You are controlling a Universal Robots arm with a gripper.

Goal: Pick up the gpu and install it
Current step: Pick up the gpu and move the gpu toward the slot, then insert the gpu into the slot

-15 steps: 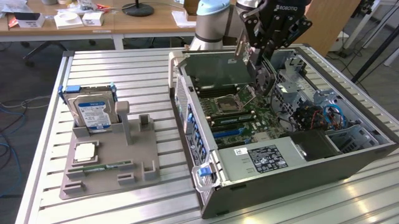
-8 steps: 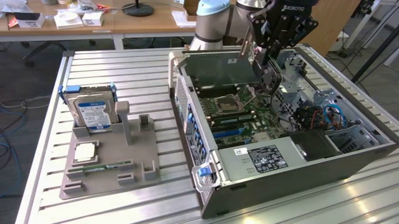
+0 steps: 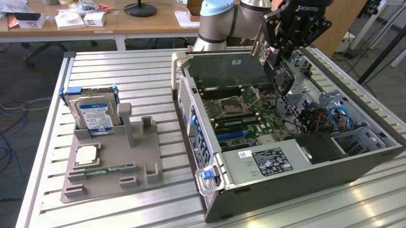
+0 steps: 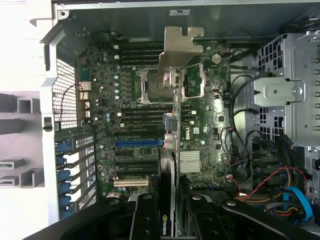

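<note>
The gpu [image 3: 283, 78] is held upright, edge-down, by the gripper [image 3: 278, 61], whose fingers are clamped on its top edge w/ the card hanging below them. It is kept above the open pc case [image 3: 304, 187], over the motherboard [image 3: 241, 114], not seated in a slot. In the wrist view the gpu [image 4: 176, 125] is seen edge-on as a thin strip running across the motherboard [image 4: 135, 150], its silver bracket [image 4: 181, 45] at the far end near the case wall [image 4: 150, 20]; the gripper [image 4: 170, 205] is seen w/ black fingers [image 4: 145, 217] on either side of the card. On the exterior view's left, a grey holder [image 3: 108, 185] is set on the slatted table [image 3: 127, 71], w/ a hard drive [image 3: 94, 111] stood upright in it and a memory stick [image 3: 101, 170] laid flat nearer the front.
</note>
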